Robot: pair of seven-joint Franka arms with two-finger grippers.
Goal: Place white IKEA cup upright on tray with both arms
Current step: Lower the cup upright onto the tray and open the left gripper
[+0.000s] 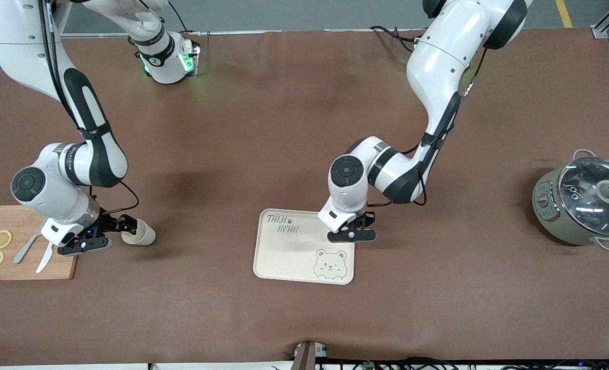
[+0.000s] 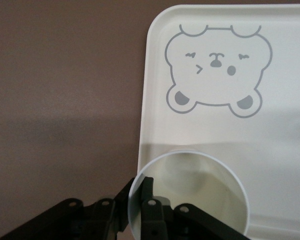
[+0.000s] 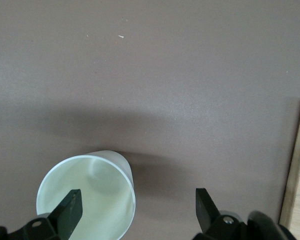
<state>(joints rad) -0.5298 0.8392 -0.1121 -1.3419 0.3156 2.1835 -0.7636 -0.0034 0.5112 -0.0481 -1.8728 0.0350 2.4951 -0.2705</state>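
The cream tray [image 1: 283,257] with the bear drawing lies in the middle of the table, near the front camera. My left gripper [image 1: 354,232] is over the tray's edge toward the left arm's end. In the left wrist view it [image 2: 140,189] is shut on the rim of an upright white cup [image 2: 200,190] that is over the tray [image 2: 215,130]. That cup is hidden under the hand in the front view. A second white cup [image 1: 140,232] lies on its side beside my right gripper [image 1: 122,226]. My right gripper [image 3: 137,210] is open, with one finger in front of this cup's mouth [image 3: 90,190].
A wooden cutting board [image 1: 24,267] with two lemon slices [image 1: 1,239], a fork and a knife lies at the right arm's end, beside my right gripper. A grey pot with a glass lid [image 1: 584,203] stands at the left arm's end.
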